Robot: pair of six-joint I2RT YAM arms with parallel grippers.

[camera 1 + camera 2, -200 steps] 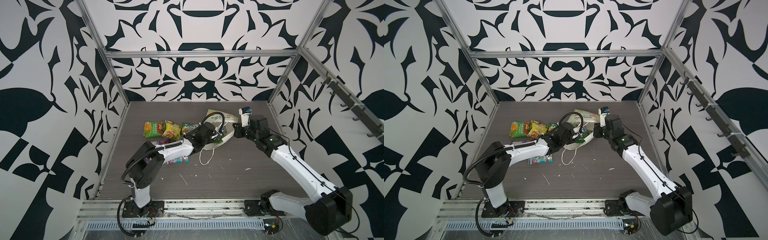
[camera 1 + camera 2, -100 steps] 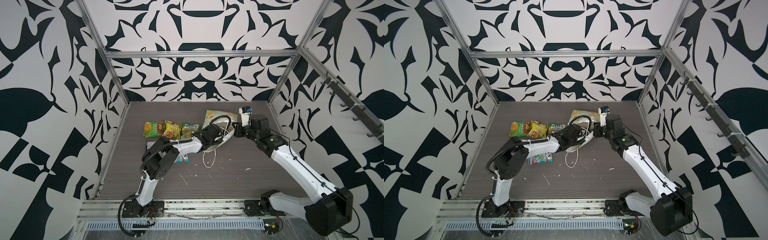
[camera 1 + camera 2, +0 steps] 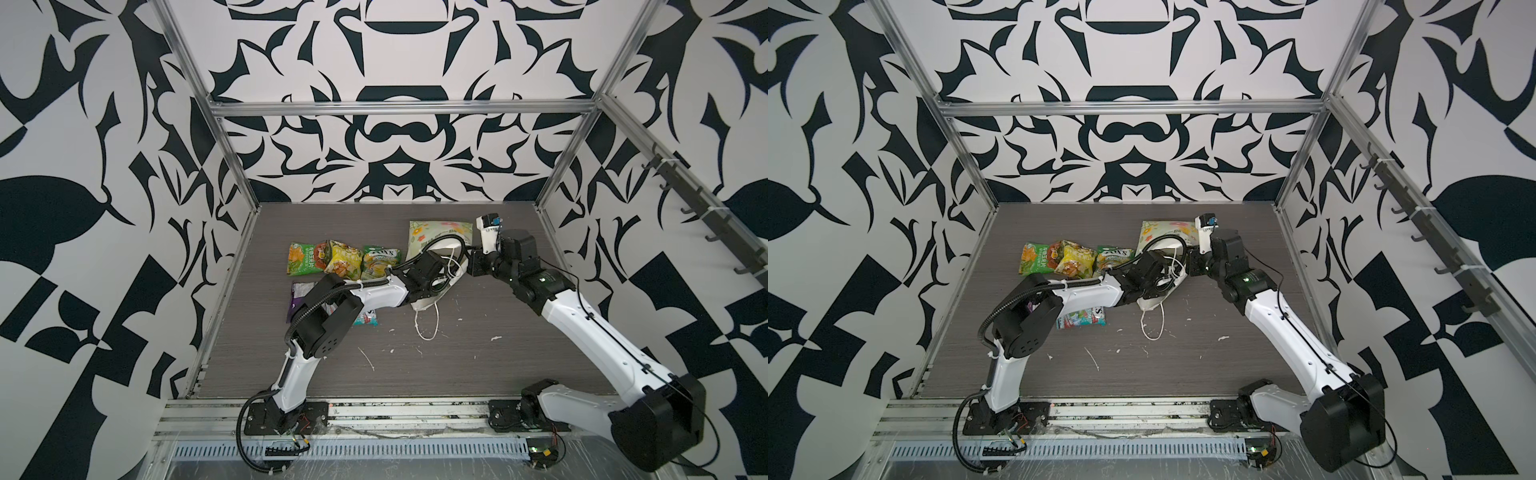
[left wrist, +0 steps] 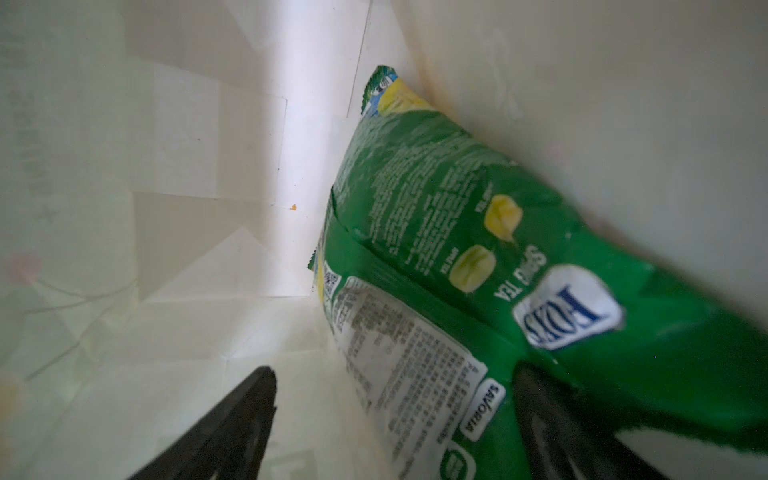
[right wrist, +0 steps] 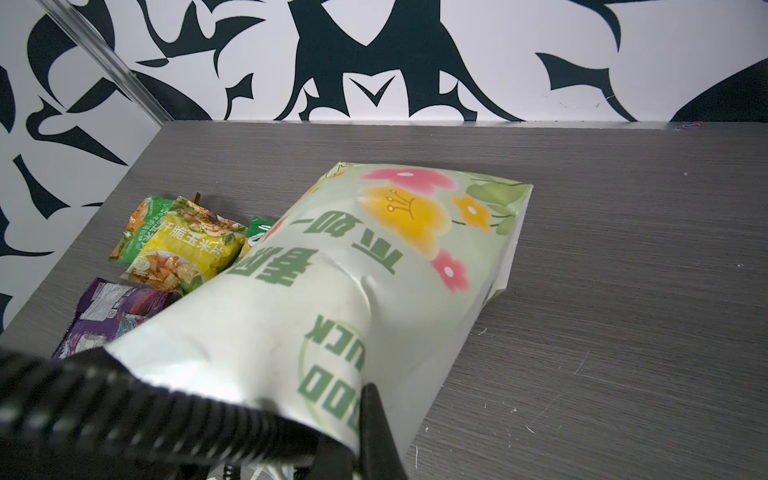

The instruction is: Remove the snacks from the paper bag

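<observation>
One green packet (image 4: pixel 457 249) sits inside the paper bag (image 5: pixel 374 257) (five snacks (image 3: pixel 343 259) lie on the desk (image 3: pixel 498 353) at its nine o'clock); left fingers (image 4: pixel 232 424), spread about it, should close next; right fingers (image 5: pixel 378 428) pinch the rim.

In both top views the paper bag (image 3: pixel 440 232) is hiding the left fingers (image 4: pixel 232 419); the left arm (image 3: pixel 374 293) is covering most of the purple packet (image 3: pixel 298 297) (print unreadable).
</observation>
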